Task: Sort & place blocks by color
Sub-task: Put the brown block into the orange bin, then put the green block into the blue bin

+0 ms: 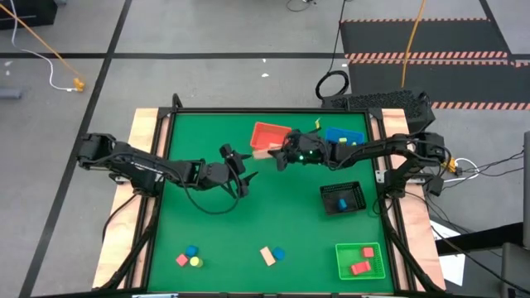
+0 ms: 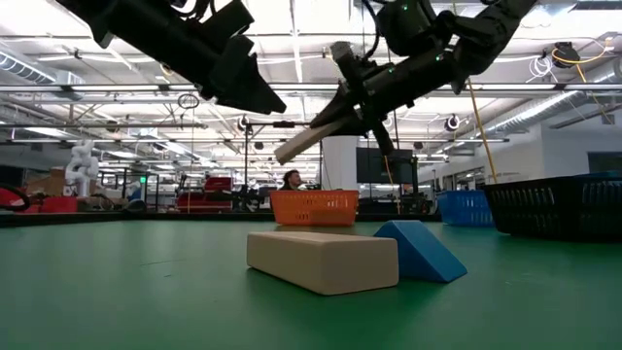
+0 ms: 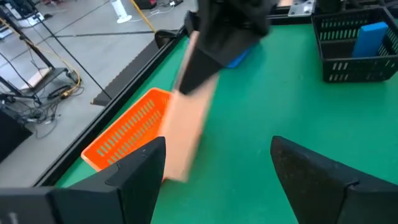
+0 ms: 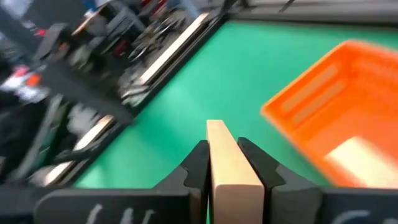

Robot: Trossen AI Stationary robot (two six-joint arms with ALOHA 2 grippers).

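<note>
The right claw (image 4: 225, 167) is pinching a pale wooden bar (image 4: 227, 163) by its long faces, so the bar is projecting ahead of the fingers. It is hanging in the air just beside the red tray (image 1: 271, 135), where another pale block (image 4: 356, 155) is already lying, probably for release there. The left claw (image 3: 217, 171), fingers spread and empty, is facing it nearby.
</note>
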